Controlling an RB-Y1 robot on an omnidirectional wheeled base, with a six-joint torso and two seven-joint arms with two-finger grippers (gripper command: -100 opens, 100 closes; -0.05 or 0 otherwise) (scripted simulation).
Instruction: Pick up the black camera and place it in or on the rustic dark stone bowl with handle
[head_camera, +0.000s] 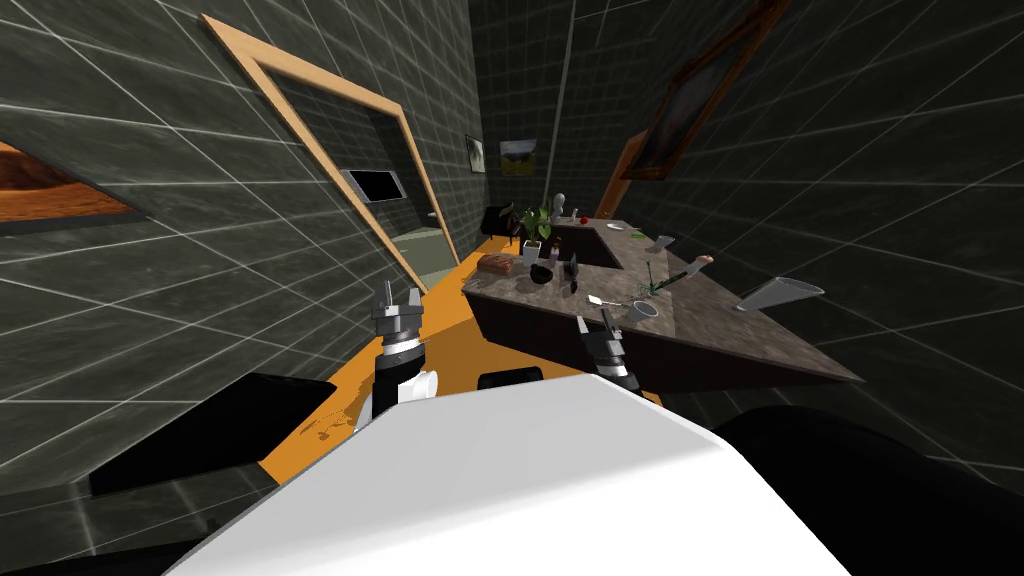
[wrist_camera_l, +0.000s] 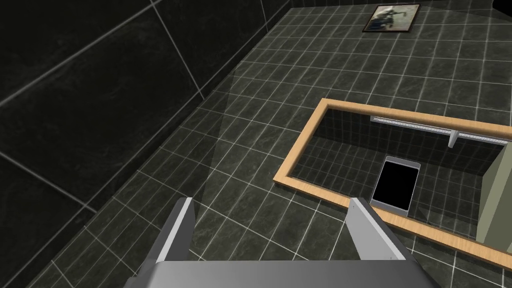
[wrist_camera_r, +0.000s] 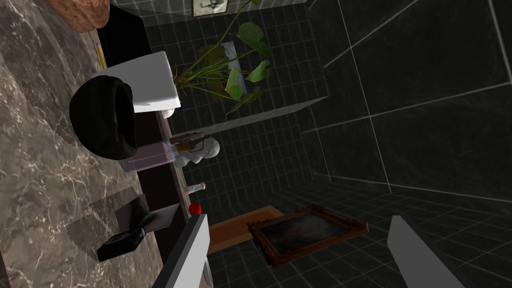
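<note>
**Camera on the table, both claws empty**

The black camera (wrist_camera_r: 122, 240) lay on the marbled brown stone table (wrist_camera_r: 40, 165), untouched, close ahead of the right claw (wrist_camera_r: 305, 255) and off to one side of its fingers. That claw's two blades stood wide apart with nothing between them. In the head view the right claw (head_camera: 594, 322) hovered at the table's near edge.

The dark stone bowl (wrist_camera_r: 105, 120) sat farther along the same table, apart from the camera and beyond it as seen from the claw. A white pot (wrist_camera_r: 150, 82) holding a leafy green plant (wrist_camera_r: 240, 70) stood just behind the bowl. A pale, see-through bottle (wrist_camera_r: 150, 157) stood just beside the bowl, on the camera's side. Past the bottle were a small white bust (wrist_camera_r: 200, 152) and a red ball-like thing (wrist_camera_r: 195, 208).

The left claw (head_camera: 400, 297) was raised over the orange floor (head_camera: 450, 345), left of the table and well apart from it. Its blades were also spread, holding nothing.
</note>
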